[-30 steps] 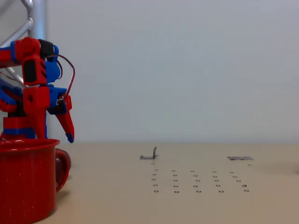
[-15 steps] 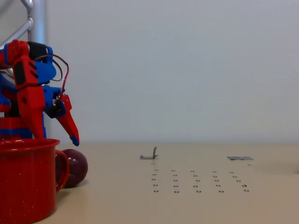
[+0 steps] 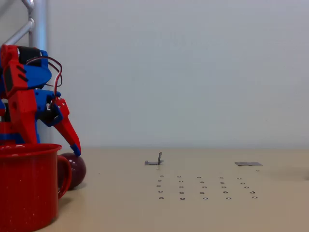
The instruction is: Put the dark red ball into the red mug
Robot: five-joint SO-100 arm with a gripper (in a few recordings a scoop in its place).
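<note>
The red mug [image 3: 26, 186] stands at the lower left of the fixed view, close to the camera, its loop handle pointing right. The dark red ball [image 3: 77, 169] rests on the table just behind and right of the handle, partly hidden by it. My red-and-blue gripper [image 3: 55, 143] hangs above and behind the mug, open. Its splayed finger with the blue tip [image 3: 76, 149] ends right at the top of the ball. The other finger drops behind the mug rim, so its tip is hidden. Nothing is held.
The tan table [image 3: 203, 212] stretches to the right, with a grid of small holes [image 3: 205, 187], a small metal bracket [image 3: 155, 161] and a flat metal plate [image 3: 248, 164] further back. A metal post [image 3: 38, 24] rises behind the arm.
The ball, mostly hidden behind the mug's handle a second ago, came into view right of the mug and has since shifted slightly left and back. The arm moved left and tilted, keeping the blue fingertip at about the same height.
</note>
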